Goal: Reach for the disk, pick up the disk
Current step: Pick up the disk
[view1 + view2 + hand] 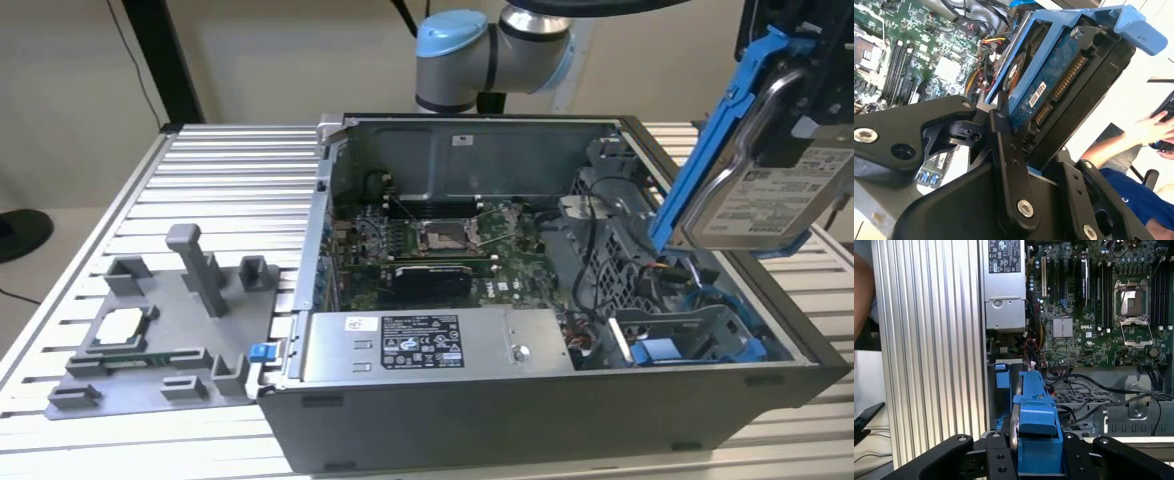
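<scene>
— Where's the gripper (1021,127) just now?

— Up in the air at the exterior view's right, above the right-hand side of the open computer case (534,400). In the second wrist view its black fingers (1006,165) are clamped on the disk (1054,85), one on each flat side, with the drive's blue circuit-board face and gold connector row turned toward that camera.

— So the disk is out of the case?

— Clear of it. In the exterior view the disk (781,190) hangs tilted, white label face outward, with its blue frame (707,150) running up the edge toward the case. Nothing under it touches it. In the first wrist view the blue frame (1036,430) sits between the two black finger links, seen end-on, with the case interior beyond.

— What lies below?

— The drive bay, a blue plastic cage (694,335) at the near right corner of the case, with loose cables beside it. Left of that is the grey power supply (427,345) with its white-and-black sticker, along the near wall. Farther in is the green motherboard (441,245), its processor socket (441,235) open.

— And outside the case?

— On the slatted metal table (227,170), well to the left, a grey fixture (167,335) with upright posts, holding a small square silver chip (123,322). In the second wrist view a person's hand (1154,127) shows past the table's edge.
</scene>
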`<state>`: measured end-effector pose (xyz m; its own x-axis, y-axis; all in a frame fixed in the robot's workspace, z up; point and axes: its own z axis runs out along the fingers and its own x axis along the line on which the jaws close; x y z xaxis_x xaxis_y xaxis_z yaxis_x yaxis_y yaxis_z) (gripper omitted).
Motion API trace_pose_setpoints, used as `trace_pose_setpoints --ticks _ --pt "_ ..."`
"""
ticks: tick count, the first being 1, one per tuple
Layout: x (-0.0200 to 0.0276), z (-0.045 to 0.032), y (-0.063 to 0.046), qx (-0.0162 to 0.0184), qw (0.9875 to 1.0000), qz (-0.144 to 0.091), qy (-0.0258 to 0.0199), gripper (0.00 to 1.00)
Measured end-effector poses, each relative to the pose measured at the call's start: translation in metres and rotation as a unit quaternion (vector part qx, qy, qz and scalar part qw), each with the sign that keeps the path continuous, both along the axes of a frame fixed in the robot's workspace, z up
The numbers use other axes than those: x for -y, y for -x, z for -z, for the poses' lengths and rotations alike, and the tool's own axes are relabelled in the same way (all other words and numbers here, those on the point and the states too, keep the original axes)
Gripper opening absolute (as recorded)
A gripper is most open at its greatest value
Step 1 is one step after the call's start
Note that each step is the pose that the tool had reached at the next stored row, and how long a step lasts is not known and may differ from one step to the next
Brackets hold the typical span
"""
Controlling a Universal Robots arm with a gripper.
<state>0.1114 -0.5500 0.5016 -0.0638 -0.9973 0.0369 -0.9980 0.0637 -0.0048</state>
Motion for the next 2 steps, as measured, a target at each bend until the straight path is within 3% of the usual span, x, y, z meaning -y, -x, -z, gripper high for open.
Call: trace_pose_setpoints --ticks 2 --pt "0.0000 0.0000 0.0000 0.0000 1.0000 0.000 0.0000 0.00"
